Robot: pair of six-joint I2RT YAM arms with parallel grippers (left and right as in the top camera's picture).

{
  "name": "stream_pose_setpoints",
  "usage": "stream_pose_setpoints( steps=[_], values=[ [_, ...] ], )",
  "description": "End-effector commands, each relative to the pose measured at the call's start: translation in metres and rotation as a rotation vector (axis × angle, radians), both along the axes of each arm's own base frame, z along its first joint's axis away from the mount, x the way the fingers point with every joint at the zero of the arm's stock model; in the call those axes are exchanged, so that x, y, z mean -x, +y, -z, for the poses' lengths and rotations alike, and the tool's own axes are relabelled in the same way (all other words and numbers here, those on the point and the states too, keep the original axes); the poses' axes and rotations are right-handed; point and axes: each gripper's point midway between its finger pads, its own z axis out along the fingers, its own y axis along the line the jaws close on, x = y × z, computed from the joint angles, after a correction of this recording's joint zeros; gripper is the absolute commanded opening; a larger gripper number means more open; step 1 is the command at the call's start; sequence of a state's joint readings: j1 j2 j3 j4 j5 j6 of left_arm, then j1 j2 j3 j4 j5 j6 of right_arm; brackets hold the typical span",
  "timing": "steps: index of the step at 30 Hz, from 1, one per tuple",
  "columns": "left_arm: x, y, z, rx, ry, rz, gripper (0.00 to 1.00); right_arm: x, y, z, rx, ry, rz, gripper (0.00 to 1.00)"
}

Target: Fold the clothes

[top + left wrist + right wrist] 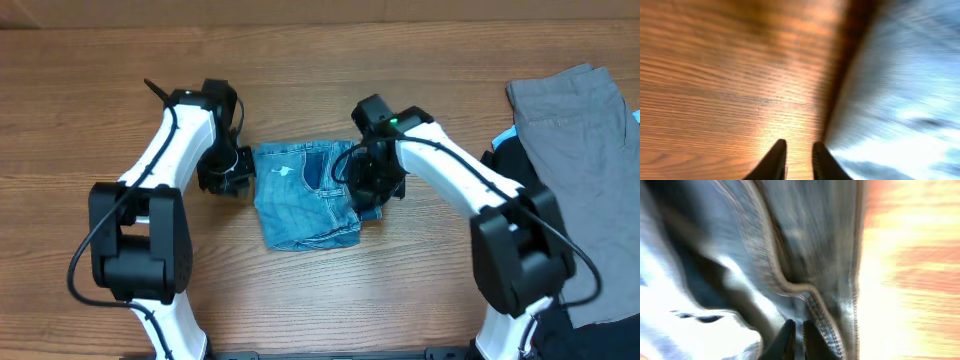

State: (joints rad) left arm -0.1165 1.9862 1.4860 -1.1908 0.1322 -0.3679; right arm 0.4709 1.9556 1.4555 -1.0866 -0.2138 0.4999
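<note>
Jeans [300, 200]: light blue denim, folded down to a chunky square on the table [430, 310], sitting right between the two grippers.
Left edge: runs just inboard of the left gripper [226, 172]. On the left wrist cam the denim border passes right beside one finger [826, 162], and the tips are over bare wood.
Right edge: tucked under the right gripper [374, 186], which sits on top of that side of the bundle, with a bit of cloth poking out next to it.
Room, left gripper: plain wood on its outer side, nothing lying there.
Room, right gripper: open wood on its outer side, then the grey garment [575, 120] and black garment [497, 158] well apart from it, by the table's edge.
Left arm pose: elbow bent, forearm reaching out across the table, wrist turned in toward the denim.
Right arm pose: pretty much the mirror image, wrist dipped onto the cloth.
Left gripper state: fingers just a narrow slit apart, wood showing through, holding nothing.
Right gripper state: clenched, fingers basically together, tips down by a stitched seam. That cam is blurry, so I can't tell if any fold is pinched.
</note>
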Motion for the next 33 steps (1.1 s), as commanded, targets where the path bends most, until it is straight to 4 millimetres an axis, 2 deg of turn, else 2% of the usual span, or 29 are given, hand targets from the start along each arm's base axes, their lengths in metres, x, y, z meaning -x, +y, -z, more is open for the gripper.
stream_pose_setpoints(
  steps=[1, 2, 3, 4, 5, 6, 8, 11, 13, 17, 19, 24, 29, 30, 32, 33],
  values=[
    [-0.023, -0.009, -0.055, -0.001, -0.196, 0.024, 0.36, -0.041, 0.002, -0.068, -0.041, -0.254, 0.03, 0.43],
    [-0.025, -0.012, -0.06, 0.007, -0.217, 0.03, 0.45, -0.048, 0.006, -0.075, -0.06, -0.291, 0.032, 0.62],
    [-0.026, -0.016, -0.062, 0.018, -0.229, 0.035, 0.53, -0.053, 0.008, -0.077, -0.071, -0.311, 0.033, 0.71],
    [-0.027, -0.02, -0.063, 0.032, -0.236, 0.043, 0.67, -0.058, 0.011, -0.08, -0.083, -0.335, 0.034, 0.76],
    [-0.027, -0.023, -0.063, 0.04, -0.238, 0.049, 0.76, -0.064, 0.014, -0.081, -0.095, -0.361, 0.035, 0.79],
    [-0.026, -0.028, -0.06, 0.043, -0.239, 0.06, 0.91, -0.073, 0.018, -0.082, -0.109, -0.392, 0.036, 0.82],
    [-0.026, -0.033, -0.055, 0.045, -0.244, 0.074, 0.96, -0.082, 0.022, -0.081, -0.124, -0.42, 0.038, 0.83],
    [-0.03, -0.041, -0.044, 0.049, -0.258, 0.092, 0.99, -0.091, 0.027, -0.075, -0.133, -0.436, 0.039, 0.79],
    [-0.034, -0.044, -0.034, 0.051, -0.262, 0.098, 0.99, -0.093, 0.028, -0.068, -0.13, -0.429, 0.039, 0.7],
    [-0.037, -0.043, -0.014, 0.046, -0.243, 0.095, 0.85, -0.093, 0.028, -0.049, -0.112, -0.387, 0.052, 0.55],
    [-0.041, -0.044, 0.0, 0.044, -0.231, 0.096, 0.84, -0.093, 0.028, -0.036, -0.1, -0.364, 0.053, 0.44],
    [-0.047, -0.033, 0.036, -0.027, -0.195, 0.092, 0.83, -0.094, 0.028, -0.009, -0.075, -0.32, 0.052, 0.22],
    [-0.05, -0.028, 0.06, -0.049, -0.166, 0.087, 0.84, -0.101, 0.026, 0.003, -0.048, -0.334, 0.059, 0.1],
    [-0.05, -0.025, 0.061, -0.059, -0.167, 0.085, 0.84, -0.103, 0.023, 0.004, -0.031, -0.342, 0.063, 0.09],
    [-0.053, -0.016, 0.055, -0.087, -0.175, 0.073, 0.76, -0.108, 0.012, -0.001, 0.031, -0.37, 0.078, 0.09],
    [-0.053, -0.013, 0.05, -0.091, -0.176, 0.067, 0.77, -0.11, 0.007, -0.005, 0.054, -0.376, 0.085, 0.09]
  ],
)
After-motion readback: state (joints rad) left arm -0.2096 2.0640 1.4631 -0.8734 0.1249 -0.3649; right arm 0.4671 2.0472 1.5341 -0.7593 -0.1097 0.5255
